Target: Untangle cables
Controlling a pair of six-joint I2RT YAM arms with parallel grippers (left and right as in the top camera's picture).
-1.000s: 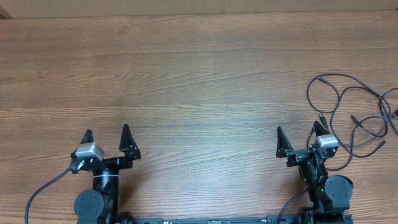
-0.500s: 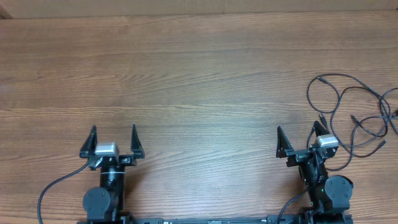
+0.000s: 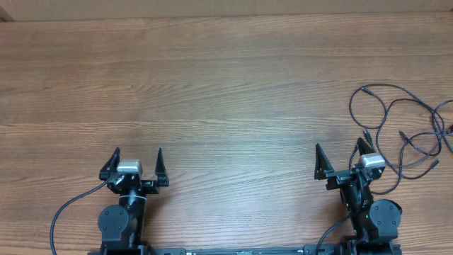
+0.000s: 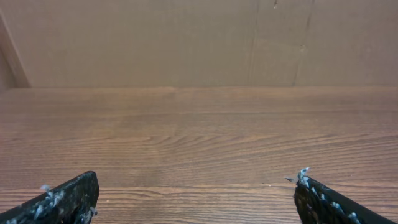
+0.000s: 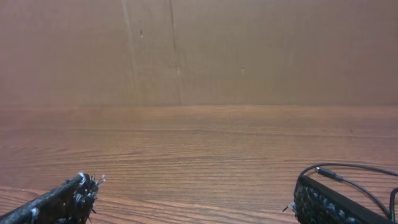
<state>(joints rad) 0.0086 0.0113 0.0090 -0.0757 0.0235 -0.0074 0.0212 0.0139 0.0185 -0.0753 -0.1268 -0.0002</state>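
The cables [image 3: 407, 131] are thin black cords with small plugs, looped together on the wooden table at the far right. My right gripper [image 3: 342, 155] is open and empty just left of the tangle, near the front edge. One cord end with a plug shows in the right wrist view [image 5: 348, 176] behind the right finger. My left gripper [image 3: 136, 157] is open and empty at the front left, far from the cables. In the left wrist view its fingertips [image 4: 74, 190] frame bare wood.
A brown cardboard wall [image 4: 199, 43] stands along the far edge of the wooden table [image 3: 212, 92]. Thick black arm wires [image 3: 74, 212] trail off the front edge by the left base.
My left gripper has swung to the right and now points straight ahead. The right arm and the cables have not moved.
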